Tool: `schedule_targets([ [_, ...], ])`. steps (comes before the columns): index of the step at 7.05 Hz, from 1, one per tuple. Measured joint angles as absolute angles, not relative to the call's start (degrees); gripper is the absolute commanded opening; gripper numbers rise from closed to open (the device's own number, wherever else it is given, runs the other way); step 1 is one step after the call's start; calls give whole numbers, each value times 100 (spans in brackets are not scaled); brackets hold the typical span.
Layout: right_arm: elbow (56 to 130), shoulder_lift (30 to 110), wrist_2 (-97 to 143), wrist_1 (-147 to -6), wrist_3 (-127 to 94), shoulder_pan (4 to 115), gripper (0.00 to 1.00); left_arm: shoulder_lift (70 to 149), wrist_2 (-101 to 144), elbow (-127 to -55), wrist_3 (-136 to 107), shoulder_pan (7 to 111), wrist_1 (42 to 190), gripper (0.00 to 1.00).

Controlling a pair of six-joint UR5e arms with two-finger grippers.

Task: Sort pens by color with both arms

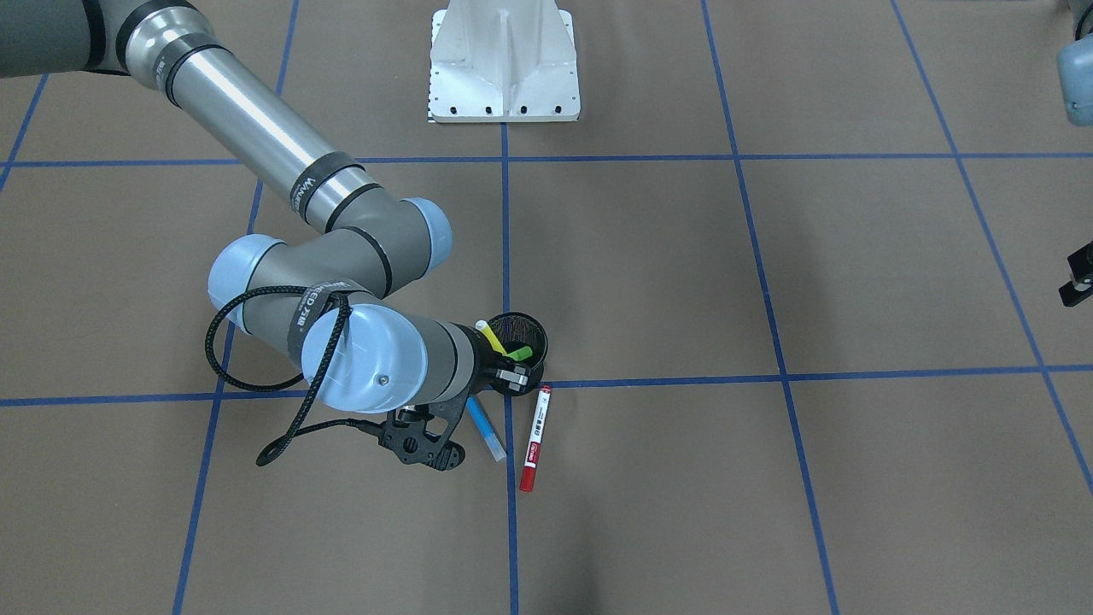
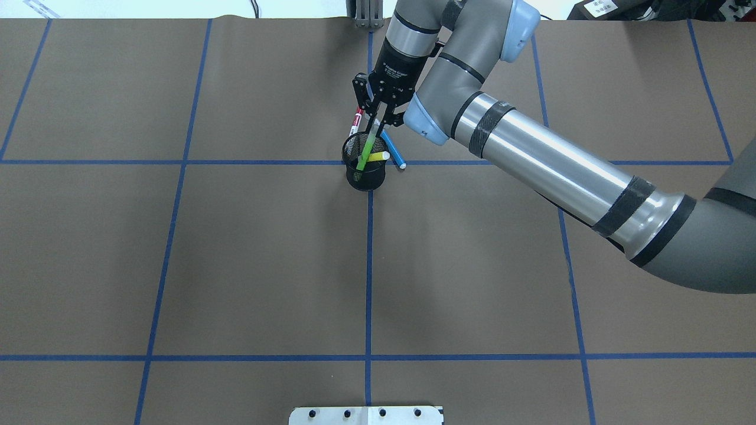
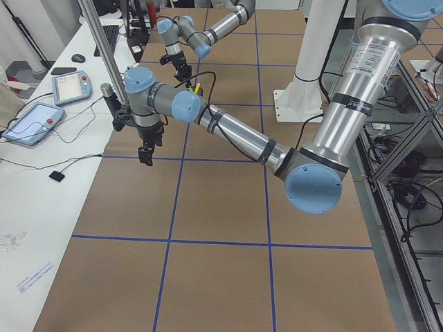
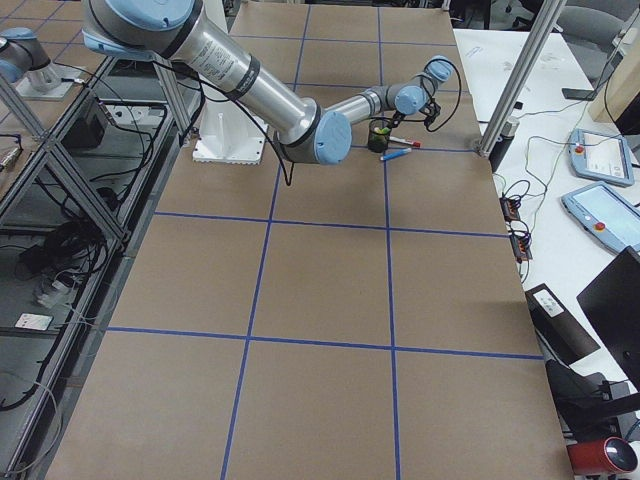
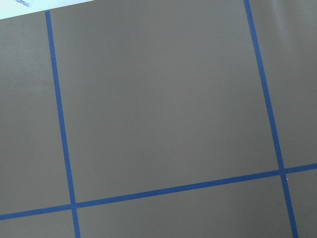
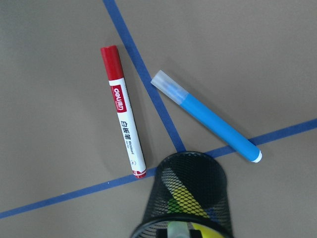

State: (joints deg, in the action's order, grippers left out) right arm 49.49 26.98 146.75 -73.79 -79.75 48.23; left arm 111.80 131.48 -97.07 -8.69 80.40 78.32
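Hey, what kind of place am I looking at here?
Most likely a robotics lab or test cell. The left arm and right arm work over a table gridded with blue tape, and teach pendants lie on a side bench.

A robotics lab: a broad brown table gridded with blue tape lines, a grey touchscreen teach pendant on the white bench beside it.
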Motion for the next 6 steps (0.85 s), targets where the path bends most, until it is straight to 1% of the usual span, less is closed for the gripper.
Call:
schedule_targets([
  [4,4976,2802,15426,-7391,-7977,5194,18,11176,13148,-9744,-870,8041,7803,99],
  [6,4985,2798,15809,-7380,-7951,5455,18,11167,13148,-9931,-870,8035,7570,99],
])
